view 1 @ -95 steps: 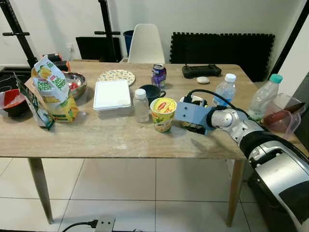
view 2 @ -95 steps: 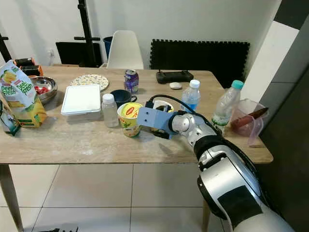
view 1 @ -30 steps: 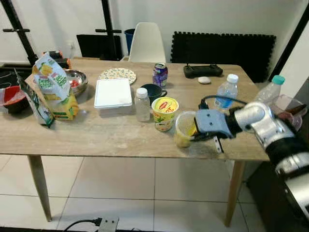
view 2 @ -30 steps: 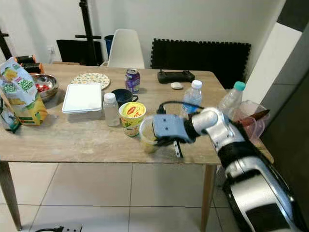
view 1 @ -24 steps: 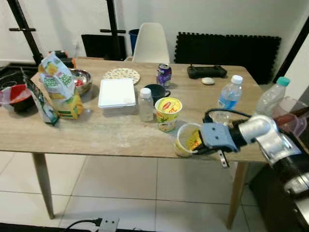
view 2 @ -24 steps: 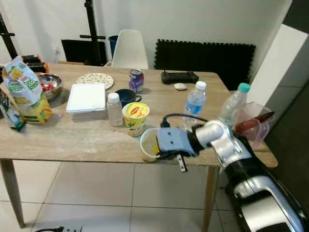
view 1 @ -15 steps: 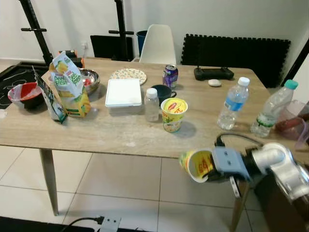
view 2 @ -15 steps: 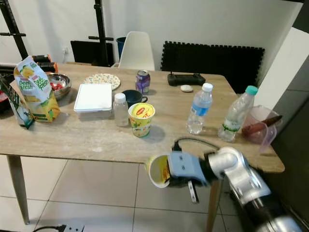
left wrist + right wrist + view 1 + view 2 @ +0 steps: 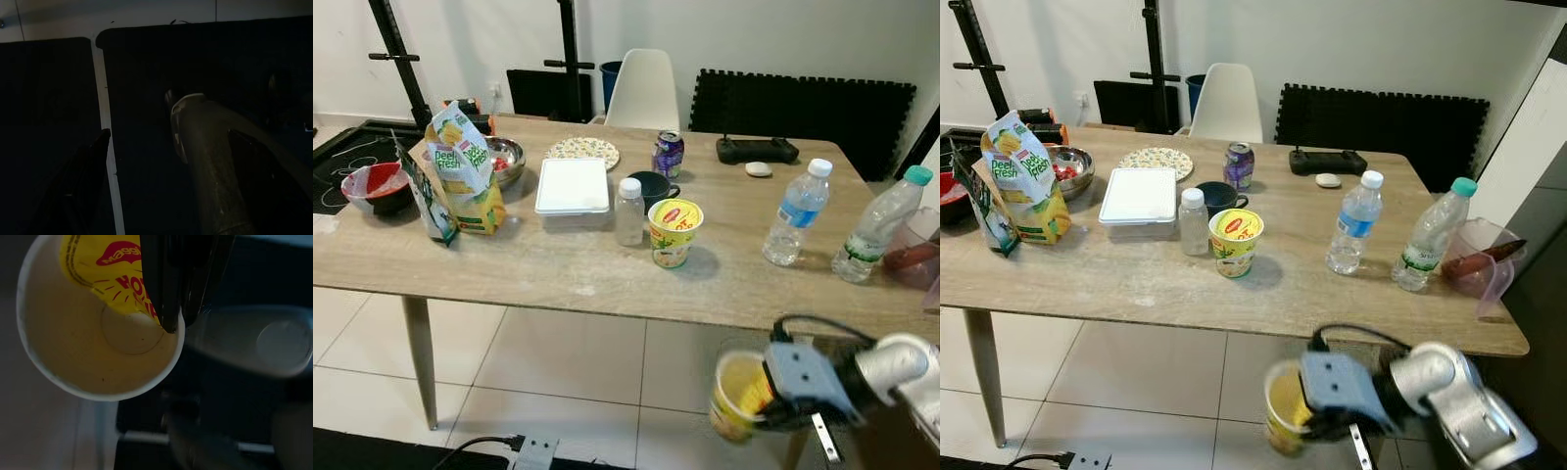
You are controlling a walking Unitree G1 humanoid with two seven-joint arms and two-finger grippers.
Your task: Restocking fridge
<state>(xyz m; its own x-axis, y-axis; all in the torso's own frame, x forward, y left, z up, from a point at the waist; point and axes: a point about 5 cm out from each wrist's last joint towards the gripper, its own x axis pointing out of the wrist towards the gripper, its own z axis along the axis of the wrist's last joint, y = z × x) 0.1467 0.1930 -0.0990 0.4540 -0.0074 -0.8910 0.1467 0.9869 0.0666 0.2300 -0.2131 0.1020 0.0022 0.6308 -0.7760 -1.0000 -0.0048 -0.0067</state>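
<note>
The yellow noodle cup [image 9: 740, 396] and the right pincer [image 9: 773, 406] gripping it are motion-blurred below the worktop [image 9: 558, 269] edge. The pink jug [image 9: 913, 257] is cut by the frame's edge. In the dark left wrist view, the left pincer [image 9: 161, 161] is barely discernible.

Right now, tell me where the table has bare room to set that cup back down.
The table's front strip is bare, from the snack bags across to below the sealed noodle cup. The stretch between that cup and the water bottle is also free. Around the white box and mug, things are crowded.
</note>
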